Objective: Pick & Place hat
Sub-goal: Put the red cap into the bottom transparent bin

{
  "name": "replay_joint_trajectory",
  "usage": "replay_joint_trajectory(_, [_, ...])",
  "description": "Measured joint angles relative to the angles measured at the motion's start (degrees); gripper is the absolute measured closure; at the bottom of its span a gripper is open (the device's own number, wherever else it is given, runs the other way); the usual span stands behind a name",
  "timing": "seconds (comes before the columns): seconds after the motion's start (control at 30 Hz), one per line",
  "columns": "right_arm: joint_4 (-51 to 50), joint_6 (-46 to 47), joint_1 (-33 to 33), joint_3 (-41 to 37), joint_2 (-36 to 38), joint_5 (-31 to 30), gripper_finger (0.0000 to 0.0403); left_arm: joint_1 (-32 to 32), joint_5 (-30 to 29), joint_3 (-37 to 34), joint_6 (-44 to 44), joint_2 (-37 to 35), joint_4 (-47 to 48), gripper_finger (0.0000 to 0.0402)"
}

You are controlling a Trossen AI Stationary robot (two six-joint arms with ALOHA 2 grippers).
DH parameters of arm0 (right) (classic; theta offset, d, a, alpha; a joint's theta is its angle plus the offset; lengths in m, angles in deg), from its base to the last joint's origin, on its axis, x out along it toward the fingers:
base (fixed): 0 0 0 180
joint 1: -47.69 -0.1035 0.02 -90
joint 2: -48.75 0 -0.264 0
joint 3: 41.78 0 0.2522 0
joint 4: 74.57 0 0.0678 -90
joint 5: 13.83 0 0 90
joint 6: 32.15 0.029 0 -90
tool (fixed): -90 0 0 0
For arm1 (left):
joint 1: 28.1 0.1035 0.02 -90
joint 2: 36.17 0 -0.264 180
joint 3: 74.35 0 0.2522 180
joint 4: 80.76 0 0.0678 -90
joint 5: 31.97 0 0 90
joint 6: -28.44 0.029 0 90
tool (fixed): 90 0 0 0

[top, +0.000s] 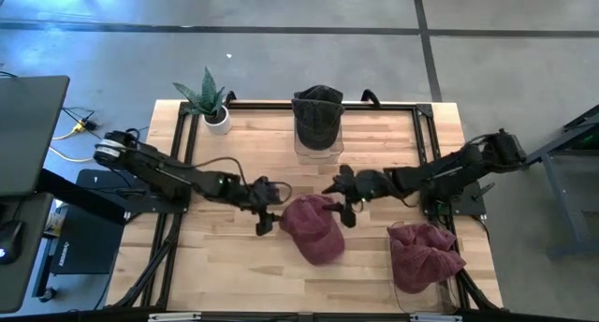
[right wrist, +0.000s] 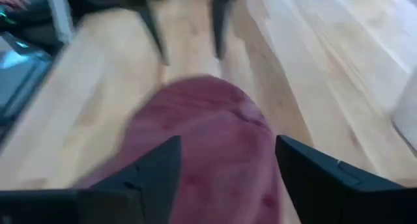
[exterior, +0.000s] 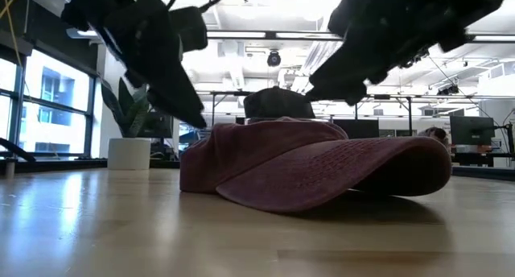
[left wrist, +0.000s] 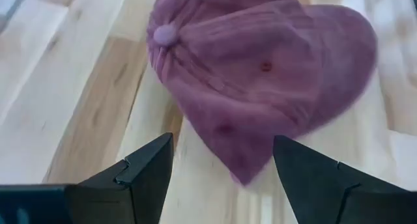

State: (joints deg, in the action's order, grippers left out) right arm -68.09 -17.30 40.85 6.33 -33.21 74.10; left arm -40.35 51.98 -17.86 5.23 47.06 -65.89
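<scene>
Maroon cap [top: 314,228] lies flat on wood table [top: 234,153], center-front, betw both arms. Left gripper [top: 266,207] just left of cap, fingers wide open, holding nothing. Right gripper [top: 343,198] at cap's upper right edge, wide open, empty.

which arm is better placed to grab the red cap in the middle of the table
Probably the right. Its end effector is open right over the cap, crown between the fingers. The left end effector is also open but sits just short of the cap's edge.
</scene>
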Motion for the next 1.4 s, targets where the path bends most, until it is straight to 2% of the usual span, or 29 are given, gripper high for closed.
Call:
replay_joint_trajectory(0.1, [1.20,-1.50,3.72,0.02,-3.75,3.79,0.0141,-1.78,-3.44,0.15,-0.82,2.54,-5.09,0.0147])
replay_joint_trajectory(0.2, [2.73,-2.30,6.71,1.09,-9.35,9.76,0.0134,-1.80,-3.09,0.00,-1.13,4.67,-7.48,0.0147])
replay_joint_trajectory(0.33, [3.16,-3.28,9.04,4.26,-16.02,18.41,0.0139,-1.64,-2.27,0.04,-1.22,5.58,-10.19,0.0147])
replay_joint_trajectory(0.47, [3.40,-5.90,9.15,6.87,-19.81,28.42,0.0161,-1.65,-2.29,0.07,-1.24,5.86,-10.60,0.0147])
replay_joint_trajectory(0.6, [3.21,-6.30,7.99,7.91,-20.47,34.86,0.0218,-1.66,-2.50,0.10,-1.21,5.86,-10.52,0.0147])
replay_joint_trajectory(0.73, [3.56,-6.33,7.13,8.00,-19.17,40.27,0.0319,-1.64,-3.12,0.08,-1.14,5.86,-10.62,0.0147])
replay_joint_trajectory(0.8, [2.87,-7.48,6.69,8.00,-17.73,41.30,0.0373,-1.64,-3.54,0.08,-0.73,5.84,-10.95,0.0147])
replay_joint_trajectory(0.83, [2.58,-8.35,6.39,8.00,-16.94,41.54,0.0387,-1.64,-3.55,0.08,-0.32,5.84,-11.22,0.0147])
replay_joint_trajectory(0.9, [2.03,-8.69,5.62,8.00,-15.28,40.85,0.0387,-1.64,-3.49,0.10,0.76,5.84,-12.01,0.0147])
replay_joint_trajectory(1.0, [1.17,-7.53,4.26,8.01,-11.26,35.63,0.0378,-1.66,-2.49,0.08,2.80,5.80,-13.97,0.0147])
replay_joint_trajectory(1.1, [-2.39,-7.51,2.54,8.00,-6.03,26.04,0.0395,-1.66,0.23,0.10,4.90,5.77,-17.23,0.0147])
replay_joint_trajectory(1.2, [-6.59,-4.42,0.18,8.00,-1.00,14.61,0.0392,-1.63,0.62,0.12,4.58,4.19,-18.16,0.0147])
replay_joint_trajectory(1.3, [-9.98,0.10,-2.27,8.00,1.72,4.84,0.0391,-1.26,-0.23,0.97,5.44,3.14,-18.30,0.0147])
replay_joint_trajectory(1.4, [-10.99,2.60,-4.24,8.00,2.26,-0.96,0.0398,-1.26,-3.30,2.26,6.65,1.53,-17.76,0.0147])
